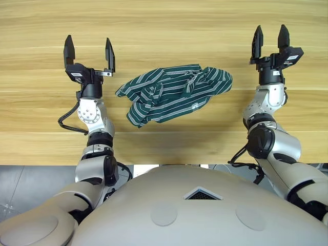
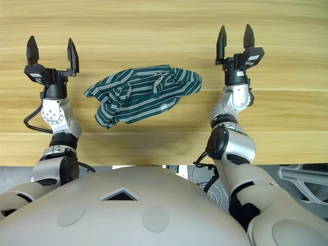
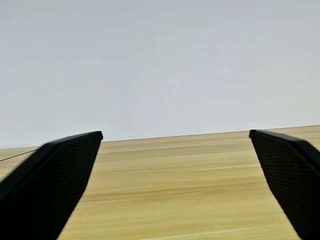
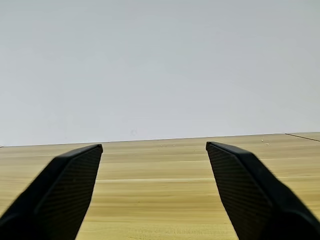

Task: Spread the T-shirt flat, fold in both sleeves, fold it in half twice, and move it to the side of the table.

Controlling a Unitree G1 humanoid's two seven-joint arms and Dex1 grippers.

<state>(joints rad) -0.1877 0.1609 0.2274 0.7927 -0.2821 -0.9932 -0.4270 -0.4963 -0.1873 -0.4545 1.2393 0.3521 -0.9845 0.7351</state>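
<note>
Both grippers hover with jaws spread wide and nothing held. The left gripper (image 1: 88, 43) is just beside one end of the T-shirt (image 1: 174, 93), and the right gripper (image 1: 270, 31) is a little way off the other end. Between them the shirt lies crumpled on the wooden table (image 1: 164, 25), dark green with white stripes, bunched and folded over itself. To my eye nothing is done yet: spreading, sleeves, both halvings and the move aside all remain.

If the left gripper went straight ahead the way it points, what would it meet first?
Seemingly nothing: the left gripper points over bare table toward the far edge; the T-shirt lies off to its side.
</note>
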